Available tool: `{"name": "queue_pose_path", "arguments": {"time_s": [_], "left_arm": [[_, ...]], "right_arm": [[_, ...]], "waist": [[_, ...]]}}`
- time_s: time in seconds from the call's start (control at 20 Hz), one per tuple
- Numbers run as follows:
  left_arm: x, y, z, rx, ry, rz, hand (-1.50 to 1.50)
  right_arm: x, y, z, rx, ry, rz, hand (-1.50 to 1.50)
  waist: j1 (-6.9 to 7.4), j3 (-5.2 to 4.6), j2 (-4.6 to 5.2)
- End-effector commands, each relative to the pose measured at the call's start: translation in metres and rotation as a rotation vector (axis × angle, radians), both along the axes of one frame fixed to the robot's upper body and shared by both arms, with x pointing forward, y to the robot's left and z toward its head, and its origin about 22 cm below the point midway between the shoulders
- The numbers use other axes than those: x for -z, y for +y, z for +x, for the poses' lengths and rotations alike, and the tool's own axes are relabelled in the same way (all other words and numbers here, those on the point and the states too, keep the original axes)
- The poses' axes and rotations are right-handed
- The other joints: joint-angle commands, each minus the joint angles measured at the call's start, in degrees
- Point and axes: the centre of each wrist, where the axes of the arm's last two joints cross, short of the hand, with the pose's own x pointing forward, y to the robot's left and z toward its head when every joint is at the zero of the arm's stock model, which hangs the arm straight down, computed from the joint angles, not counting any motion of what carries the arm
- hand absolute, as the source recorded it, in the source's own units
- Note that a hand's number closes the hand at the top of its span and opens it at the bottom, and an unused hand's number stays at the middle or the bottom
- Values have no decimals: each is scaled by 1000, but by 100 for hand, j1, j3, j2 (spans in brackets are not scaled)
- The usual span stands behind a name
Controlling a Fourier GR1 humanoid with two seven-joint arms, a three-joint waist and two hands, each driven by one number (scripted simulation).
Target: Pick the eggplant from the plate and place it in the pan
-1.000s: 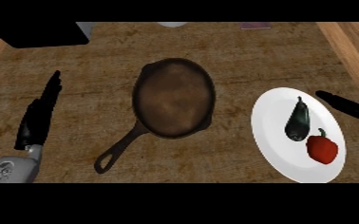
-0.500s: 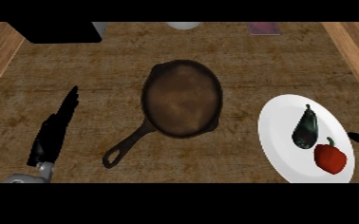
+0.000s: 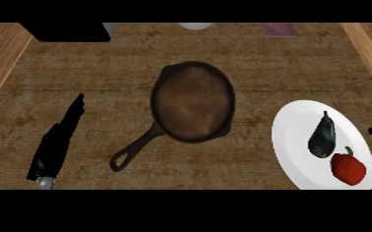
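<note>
Eggplant: the dark eggplant (image 3: pixel 322 136) lies on my white plate (image 3: pixel 294 142), in its upper right part. It is long, and its thin stem end points up and away from me. Nothing is holding it.
Plate: it sits on the wooden counter (image 3: pixel 109 78), at the right side of my view. Part of it runs off the edge of the view.
Red pepper: a red pepper (image 3: pixel 349 167) lies on the same plate, just below the eggplant and very close to it.
Pan: the brown pan (image 3: pixel 193 101) sits in the middle of the counter, to the left of the plate and apart from it. There is nothing in it. Its handle (image 3: pixel 134 151) points down and to the left, toward me.
My left hand: my left hand (image 3: pixel 56 140) is at the lower left, well apart from the pan. The fingers are straight and point up. They hold nothing.
My right hand: I cannot see it. Only a tiny dark bit shows at the right edge by the plate, and I cannot tell what it is.
Far edge: a black block (image 3: pixel 69 31) sits at the top left.
</note>
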Motion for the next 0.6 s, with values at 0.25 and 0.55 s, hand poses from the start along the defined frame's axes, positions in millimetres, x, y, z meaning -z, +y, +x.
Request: {"name": "queue_pose_path", "arguments": {"time_s": [0.25, 0.55], "left_arm": [[-9, 3, 3, 15, -6, -5, 0], [-12, -12, 7, 32, -7, -3, 0]], "right_arm": [[-32, -2, 43, -35, 183, 173, -150], [-22, -17, 62, -113, 263, 252, -150]], "waist": [[140, 13, 48], [205, 21, 72]]}}
